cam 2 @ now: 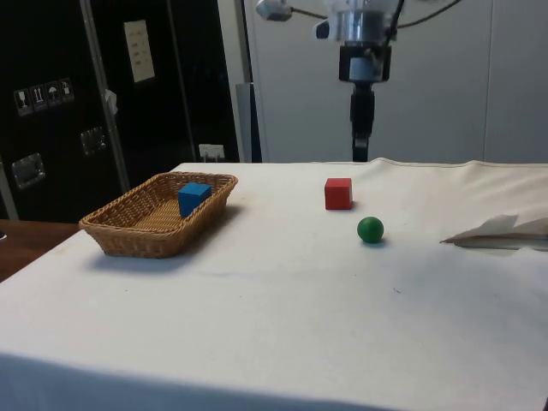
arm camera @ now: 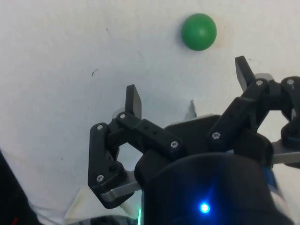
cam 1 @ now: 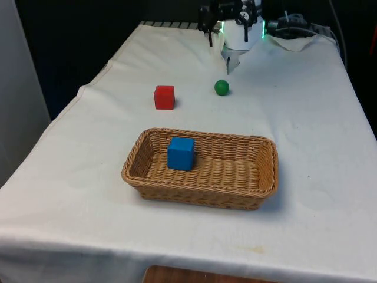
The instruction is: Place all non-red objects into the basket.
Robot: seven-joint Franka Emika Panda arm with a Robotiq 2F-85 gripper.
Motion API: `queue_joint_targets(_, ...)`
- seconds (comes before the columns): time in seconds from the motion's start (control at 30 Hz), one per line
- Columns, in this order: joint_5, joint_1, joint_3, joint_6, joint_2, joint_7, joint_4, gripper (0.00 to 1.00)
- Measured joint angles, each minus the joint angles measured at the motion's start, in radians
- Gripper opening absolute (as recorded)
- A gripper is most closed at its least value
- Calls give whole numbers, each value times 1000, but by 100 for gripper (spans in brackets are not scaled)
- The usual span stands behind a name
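Wicker holds the blue cube (cam 1: 181, 153) already, so the basket (cam 1: 265, 171) waits only for the green ball (cam 1: 221, 87), which sits on the bench (cam 1: 306, 118) near the red cube (cam 1: 164, 97). The hand (arm camera: 190, 93) hangs high, fingers spread wide and empty. Next, I reckon, it must drop over the ball and close. The wrist view shows that gape; the side view shows the height.

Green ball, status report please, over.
Hand open, empty, above the cloth short of the green ball. Blue cube already in wicker basket. Red cube beside ball, path clear.
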Motion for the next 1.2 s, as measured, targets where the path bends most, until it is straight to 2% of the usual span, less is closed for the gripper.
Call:
queue_joint_targets(0.13, 0, 0, 5, 35, 49, 0, 9, 100)
queue_joint_targets(0.43, -1, 0, 7, 72, 103, -2, 8, 100)
queue_joint_targets(0.73, 1, 1, 11, 165, 175, 1, -20, 100)
queue_joint_targets(0.9, 2, 1, 11, 193, 204, 1, -24, 100)
queue_joint_targets(1.2, 7, -1, 9, 280, 302, 0, -25, 100)
